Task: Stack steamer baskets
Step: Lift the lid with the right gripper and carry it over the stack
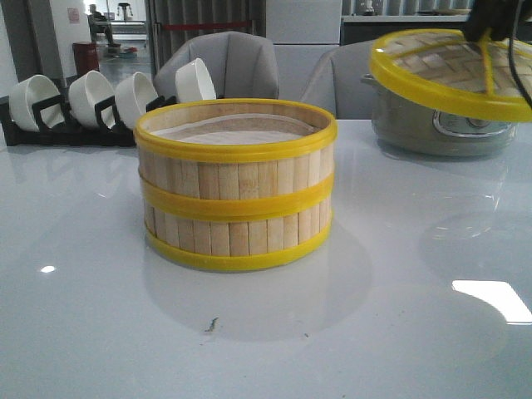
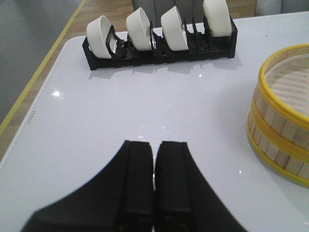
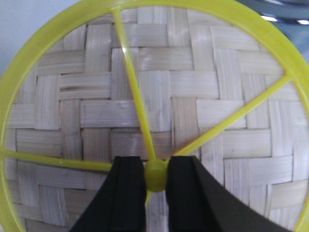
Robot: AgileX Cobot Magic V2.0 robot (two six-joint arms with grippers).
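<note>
Two steamer baskets stand stacked on the white table, the upper basket (image 1: 236,154) on the lower one (image 1: 239,237), with a white liner inside the upper. The stack also shows in the left wrist view (image 2: 282,116). My right gripper (image 3: 155,166) is shut on the yellow knob (image 3: 156,174) of the woven bamboo lid (image 3: 154,96) and holds it in the air at the upper right of the front view (image 1: 449,71), tilted, over the pot. My left gripper (image 2: 154,145) is shut and empty above bare table to the left of the stack.
A black rack (image 1: 50,125) with several white bowls (image 2: 140,31) stands at the back left. A grey-green electric pot (image 1: 440,129) stands at the back right under the lid. Grey chairs (image 1: 224,62) stand behind the table.
</note>
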